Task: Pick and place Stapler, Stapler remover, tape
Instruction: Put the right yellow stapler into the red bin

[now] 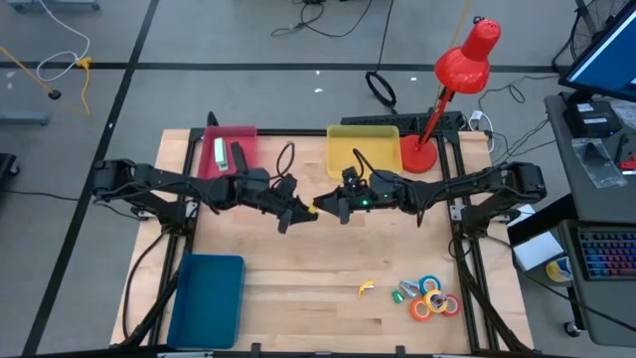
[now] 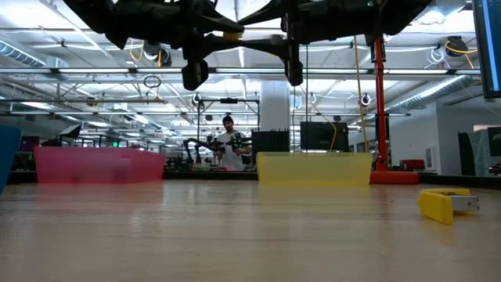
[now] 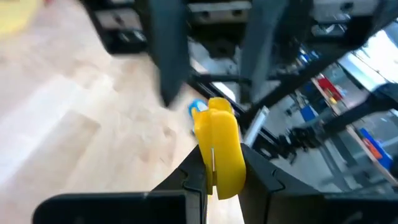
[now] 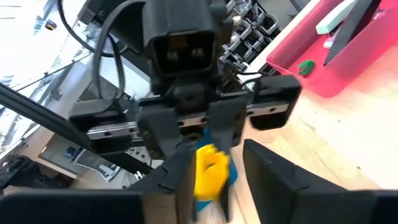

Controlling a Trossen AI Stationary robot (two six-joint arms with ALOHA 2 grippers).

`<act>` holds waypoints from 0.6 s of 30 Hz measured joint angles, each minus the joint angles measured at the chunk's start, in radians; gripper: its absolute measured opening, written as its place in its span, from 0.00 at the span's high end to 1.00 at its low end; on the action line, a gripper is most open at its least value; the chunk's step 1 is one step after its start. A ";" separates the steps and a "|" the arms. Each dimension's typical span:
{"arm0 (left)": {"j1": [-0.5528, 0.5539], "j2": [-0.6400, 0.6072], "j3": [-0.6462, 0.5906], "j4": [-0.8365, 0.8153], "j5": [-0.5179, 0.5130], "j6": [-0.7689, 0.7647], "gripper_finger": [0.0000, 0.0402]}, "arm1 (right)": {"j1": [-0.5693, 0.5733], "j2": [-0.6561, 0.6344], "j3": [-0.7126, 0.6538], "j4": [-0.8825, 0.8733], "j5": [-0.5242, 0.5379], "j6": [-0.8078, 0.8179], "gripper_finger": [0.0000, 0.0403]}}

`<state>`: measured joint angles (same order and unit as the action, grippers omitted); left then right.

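Observation:
Both arms meet high over the middle of the table. My left gripper (image 1: 301,211) (image 3: 221,183) is shut on a small yellow plastic thing (image 3: 221,146) (image 1: 320,205); I cannot tell whether it is the stapler or the remover. My right gripper (image 1: 335,207) (image 4: 230,180) faces it, open, with one finger on either side of the yellow thing (image 4: 210,171). The tape rolls (image 1: 435,298) lie flat at the near right. Another yellow piece (image 1: 365,288) (image 2: 446,205) rests on the wood beside them. My left gripper pinches the yellow thing's near end (image 3: 217,177) between its two fingers. It comes roughly level from the table's left. The thing sticks out past the fingertips toward the right gripper and is lifted well clear of the table.
At the far edge stand a pink tray (image 1: 243,139), which holds a white item and a dark item, and a yellow tray (image 1: 363,149). A blue tray (image 1: 209,298) sits near left. A red desk lamp (image 1: 462,70) stands far right. A person shows in the room behind (image 2: 228,145).

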<state>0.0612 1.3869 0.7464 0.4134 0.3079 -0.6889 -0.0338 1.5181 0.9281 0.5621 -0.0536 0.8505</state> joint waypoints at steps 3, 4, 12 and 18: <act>-0.012 0.000 0.000 -0.027 0.032 -0.014 0.87 | -0.001 0.000 0.000 -0.003 0.000 0.000 0.62; -0.016 0.000 0.000 -0.050 0.036 -0.023 0.87 | -0.002 0.000 0.000 -0.004 0.000 0.000 0.61; -0.002 -0.123 0.000 -0.556 -0.120 -0.033 0.87 | -0.011 0.000 0.000 -0.009 -0.003 0.000 0.54; 0.068 -0.283 0.001 -1.074 -0.544 -0.201 0.87 | -0.011 -0.001 0.000 -0.006 -0.006 0.000 0.54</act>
<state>0.1293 1.1042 0.7471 -0.6607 -0.2364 -0.8896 -0.0448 1.5174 0.9279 0.5561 -0.0597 0.8509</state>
